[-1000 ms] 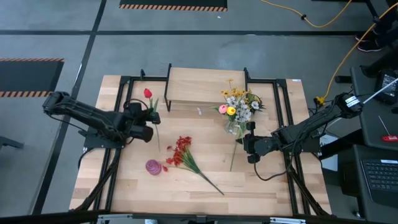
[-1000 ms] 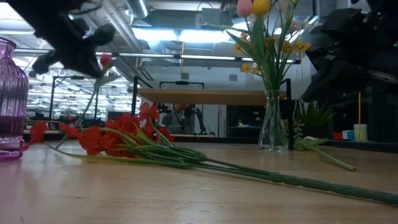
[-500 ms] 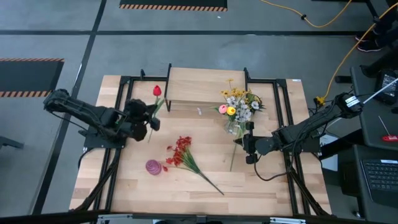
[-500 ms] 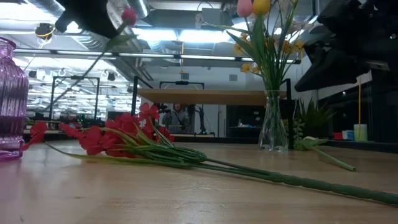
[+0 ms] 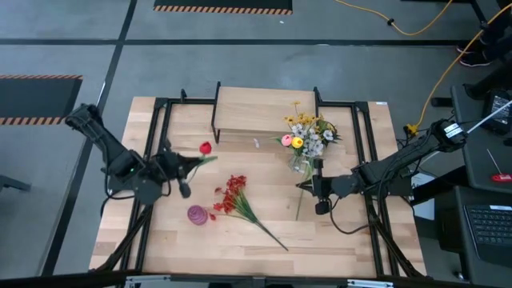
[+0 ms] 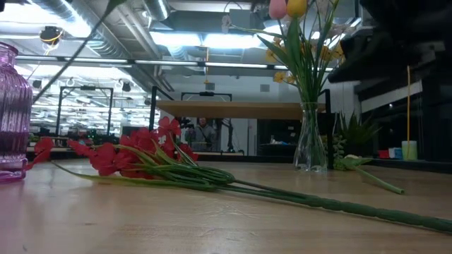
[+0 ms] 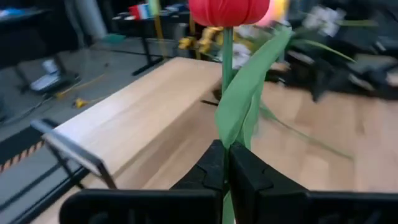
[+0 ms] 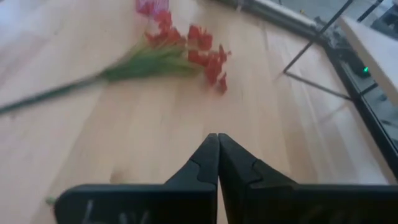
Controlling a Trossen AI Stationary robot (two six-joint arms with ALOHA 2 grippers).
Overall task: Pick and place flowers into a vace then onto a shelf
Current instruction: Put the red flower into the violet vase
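Note:
My left gripper [image 5: 181, 165], above the table's left part, is shut on a red tulip [image 5: 206, 148] with a broad green leaf [image 7: 249, 93]. In the low view only its stalk [image 6: 78, 49] shows, slanting up out of the picture. My right gripper [image 5: 314, 186] is shut with nothing in it, well above a green stem [image 5: 301, 205] lying on the table. A clear vase [image 5: 302, 162] holds pink, yellow and white flowers [image 5: 306, 134]. A red berry spray [image 5: 232, 196] lies flat beside a purple vase [image 5: 198, 214]. The shelf [image 5: 264, 110] stands at the far edge. My left gripper pinches the tulip's stalk [image 7: 225, 142] between its two fingers, just below where the leaf starts. The fingers come nearly level, from the table's left. The tulip is lifted clear of the table, its red head [image 7: 229, 9] out beyond the fingertips, toward the table's right.
Black metal frame rails [image 5: 156, 128] run along both sides of the table. The berry spray's long stalk [image 5: 268, 232] reaches toward the near edge. Bare wood lies between the two arms [image 5: 264, 172]. An orange cable [image 5: 416, 28] lies on the floor beyond the table.
My left gripper has risen with the tulip, rolled, and swung back toward the table's near-left. The tulip's head pointed at the far edge and now points toward the right. In the low view gripper and head have gone out of the top. My right gripper has tipped up slightly.

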